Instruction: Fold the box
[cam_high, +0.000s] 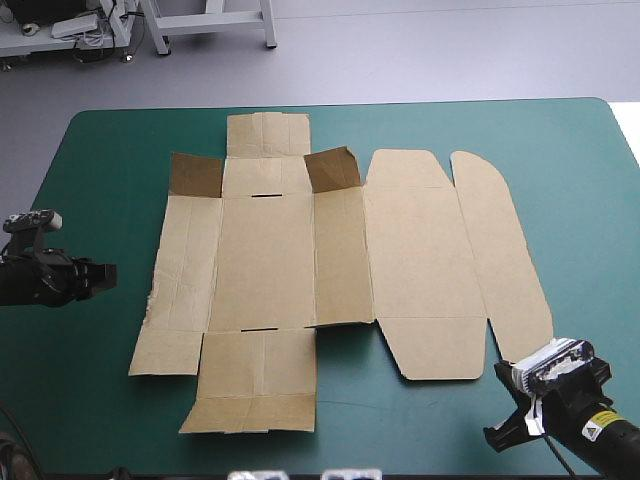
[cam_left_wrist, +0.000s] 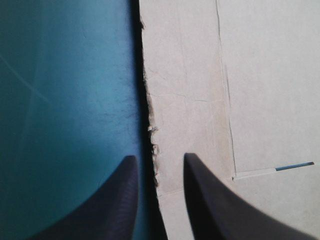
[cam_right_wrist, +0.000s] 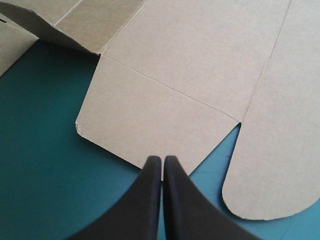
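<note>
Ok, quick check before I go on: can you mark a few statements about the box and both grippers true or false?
1. The box is spread flat on the table, with two small flaps raised at its far side. True.
2. The left gripper is shut. False: it is open, lined up with the box's ragged left edge.
3. The right gripper is shut. True.
4. The right gripper holds the rounded flap up off the table. False: that flap lies flat, and the gripper holds nothing; it sits off the box's near right corner.
</note>
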